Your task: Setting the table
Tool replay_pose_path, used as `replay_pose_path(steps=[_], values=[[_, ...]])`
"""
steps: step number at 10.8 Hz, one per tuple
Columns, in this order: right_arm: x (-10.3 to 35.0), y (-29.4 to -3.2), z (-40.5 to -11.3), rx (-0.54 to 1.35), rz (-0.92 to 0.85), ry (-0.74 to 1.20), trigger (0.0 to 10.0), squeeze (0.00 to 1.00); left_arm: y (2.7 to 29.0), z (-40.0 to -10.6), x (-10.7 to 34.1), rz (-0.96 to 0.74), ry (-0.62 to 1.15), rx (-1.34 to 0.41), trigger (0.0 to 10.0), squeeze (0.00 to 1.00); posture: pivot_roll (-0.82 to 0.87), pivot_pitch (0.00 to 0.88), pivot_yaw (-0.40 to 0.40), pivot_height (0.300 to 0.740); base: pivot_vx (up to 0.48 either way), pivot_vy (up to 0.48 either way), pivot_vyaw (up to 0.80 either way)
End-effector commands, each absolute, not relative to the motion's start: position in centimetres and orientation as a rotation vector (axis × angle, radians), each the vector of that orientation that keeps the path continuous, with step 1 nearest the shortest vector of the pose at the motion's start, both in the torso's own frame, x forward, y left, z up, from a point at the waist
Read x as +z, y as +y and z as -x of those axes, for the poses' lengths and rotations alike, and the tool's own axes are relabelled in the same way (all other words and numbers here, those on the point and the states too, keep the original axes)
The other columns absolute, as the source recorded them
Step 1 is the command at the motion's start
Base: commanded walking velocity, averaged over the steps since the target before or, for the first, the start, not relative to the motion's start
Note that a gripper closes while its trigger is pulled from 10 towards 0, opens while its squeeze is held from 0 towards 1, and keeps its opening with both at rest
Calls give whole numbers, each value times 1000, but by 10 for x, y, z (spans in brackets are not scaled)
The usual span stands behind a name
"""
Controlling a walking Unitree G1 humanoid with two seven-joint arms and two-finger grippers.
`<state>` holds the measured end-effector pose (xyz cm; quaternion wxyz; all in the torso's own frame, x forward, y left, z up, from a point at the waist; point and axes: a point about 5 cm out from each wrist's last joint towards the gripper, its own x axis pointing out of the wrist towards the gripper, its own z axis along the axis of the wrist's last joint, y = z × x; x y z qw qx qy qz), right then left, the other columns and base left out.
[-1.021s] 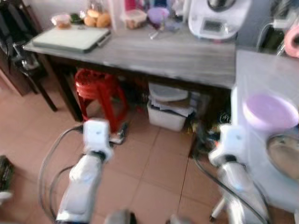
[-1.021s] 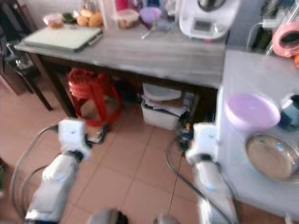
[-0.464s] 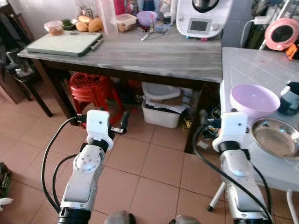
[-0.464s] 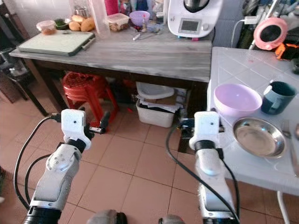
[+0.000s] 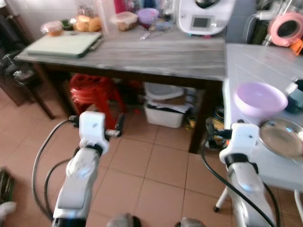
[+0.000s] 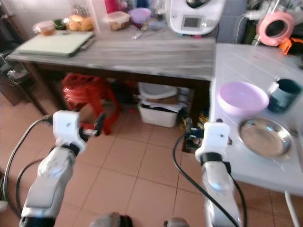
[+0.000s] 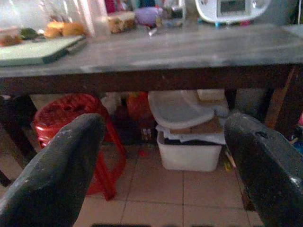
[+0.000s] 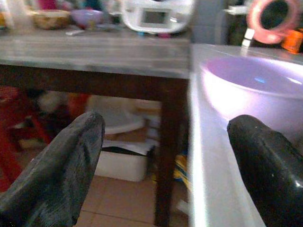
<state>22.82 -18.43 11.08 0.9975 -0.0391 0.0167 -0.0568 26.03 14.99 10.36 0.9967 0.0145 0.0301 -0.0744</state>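
Two grippers are hanging spread and empty. Your right gripper [image 8: 165, 156] is sitting just beside the lilac bowl [image 6: 243, 97] on the white tiled desk [image 6: 246, 61]; your left gripper [image 7: 161, 161] is facing the wooden desk [image 5: 142, 52], well apart.

Grey wood surface [image 5: 156, 54] across 12 o'clock: green cutting board [image 5: 64, 45] toward 10, white kitchen appliance [image 5: 204, 16] toward 1. Beneath: red plastic stool [image 5: 92, 90], white storage bin [image 5: 165, 113]. Pink round object [image 5: 285, 28] at 2. Terracotta tile floor [image 5: 156, 175].
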Motion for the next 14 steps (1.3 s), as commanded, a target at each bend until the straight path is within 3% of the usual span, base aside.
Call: replay_pose_path(steps=[1,3,6,14], values=[[113,-185,-225,-108,80,32,10000,0,146,-261,111,-31,38,-167,10000,0,-45,0,66,740,0,0,-800],[115,-183,-225,-79,117,28,10000,0,136,-262,110,-28,39,-210,10000,0,-29,0,37,740,0,0,-613],[112,-179,-222,-48,125,52,10000,0,142,-251,103,-31,70,-190,10000,0,-2,0,8,740,0,-274,0],[125,-177,-230,-48,218,-19,10000,0,141,-253,106,-31,64,-192,10000,0,5,0,-13,740,0,-316,0]])
